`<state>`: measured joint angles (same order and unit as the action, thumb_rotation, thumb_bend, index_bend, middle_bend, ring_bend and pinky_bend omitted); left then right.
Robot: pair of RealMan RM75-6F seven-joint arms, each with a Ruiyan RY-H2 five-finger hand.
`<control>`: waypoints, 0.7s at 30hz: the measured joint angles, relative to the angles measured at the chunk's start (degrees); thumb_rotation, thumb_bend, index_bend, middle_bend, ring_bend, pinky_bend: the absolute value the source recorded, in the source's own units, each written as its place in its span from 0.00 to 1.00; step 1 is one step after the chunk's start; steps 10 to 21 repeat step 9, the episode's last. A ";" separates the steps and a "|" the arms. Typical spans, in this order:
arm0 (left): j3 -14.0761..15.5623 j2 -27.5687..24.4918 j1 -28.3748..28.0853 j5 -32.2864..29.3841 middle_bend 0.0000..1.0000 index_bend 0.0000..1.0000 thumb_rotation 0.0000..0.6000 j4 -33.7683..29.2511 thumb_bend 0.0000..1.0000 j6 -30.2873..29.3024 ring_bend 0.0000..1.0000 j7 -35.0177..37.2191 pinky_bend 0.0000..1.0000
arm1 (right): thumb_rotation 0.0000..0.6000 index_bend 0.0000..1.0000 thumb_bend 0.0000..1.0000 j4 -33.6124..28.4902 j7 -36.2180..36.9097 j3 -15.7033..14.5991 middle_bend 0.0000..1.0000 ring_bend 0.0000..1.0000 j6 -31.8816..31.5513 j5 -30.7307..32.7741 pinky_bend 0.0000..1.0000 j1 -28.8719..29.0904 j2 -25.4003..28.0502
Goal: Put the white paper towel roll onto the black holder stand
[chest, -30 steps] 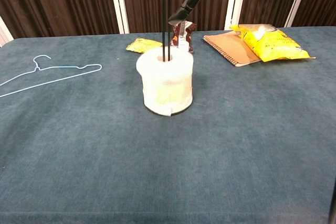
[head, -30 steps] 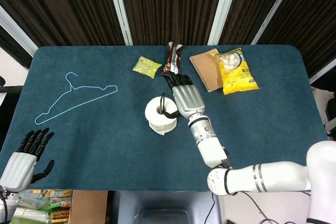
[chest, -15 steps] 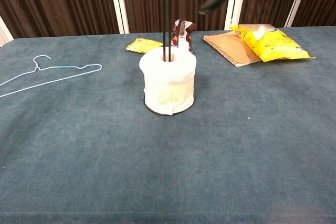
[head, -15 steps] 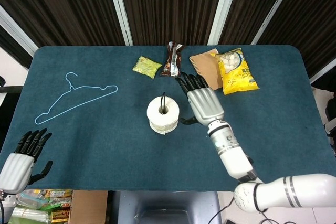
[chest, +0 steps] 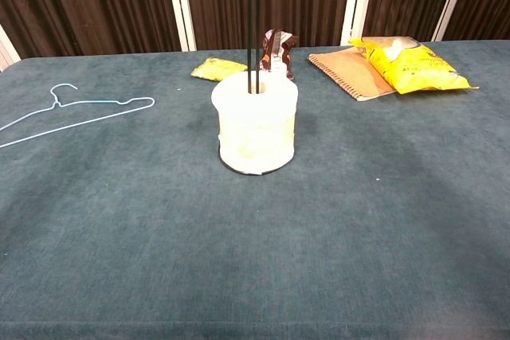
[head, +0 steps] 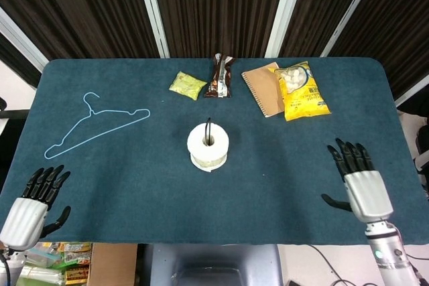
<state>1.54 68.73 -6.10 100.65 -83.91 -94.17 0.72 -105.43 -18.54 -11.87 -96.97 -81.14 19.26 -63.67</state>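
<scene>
The white paper towel roll [head: 208, 146] [chest: 255, 123] sits upright on the black holder stand, whose thin post [chest: 252, 33] rises through the roll's core and whose round base [chest: 256, 170] shows under it. My right hand [head: 359, 182] is at the table's front right edge, far from the roll, fingers spread and holding nothing. My left hand [head: 32, 202] hovers off the front left corner, fingers apart and empty. Neither hand appears in the chest view.
A light blue wire hanger [head: 94, 124] lies at the left. Along the far edge lie a green packet [head: 187, 85], a brown snack wrapper [head: 220, 76], a tan notebook [head: 263, 89] and a yellow chip bag [head: 301, 90].
My right hand drew back from beside the roll to the front right edge of the table. The roll stayed on the stand. The left hand barely moved.
</scene>
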 measured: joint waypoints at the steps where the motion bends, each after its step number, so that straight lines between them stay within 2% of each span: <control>1: 0.00 0.07 0.00 0.04 0.00 0.00 1.00 0.06 0.42 -0.02 0.00 -0.08 0.06 | 1.00 0.00 0.21 2.81 1.60 -0.49 0.00 0.00 -1.19 -0.45 0.00 -1.79 -0.66; 4: 0.06 0.07 0.06 0.10 0.00 0.00 1.00 0.13 0.42 -0.09 0.00 -0.09 0.06 | 1.00 0.00 0.21 10.39 6.78 -2.41 0.00 0.00 -4.47 -2.10 0.00 -7.86 -2.67; 6: 0.12 0.07 0.05 0.17 0.00 0.00 1.00 0.20 0.42 -0.07 0.00 -0.12 0.06 | 1.00 0.00 0.21 11.85 8.65 -3.14 0.00 0.00 -5.81 -3.38 0.00 -9.71 -3.22; 21: 0.38 0.12 -0.01 0.42 0.00 0.00 1.00 0.32 0.42 0.27 0.00 -0.48 0.06 | 1.00 0.00 0.21 12.44 9.59 -2.46 0.00 0.00 -6.92 -4.73 0.00 -10.65 -3.69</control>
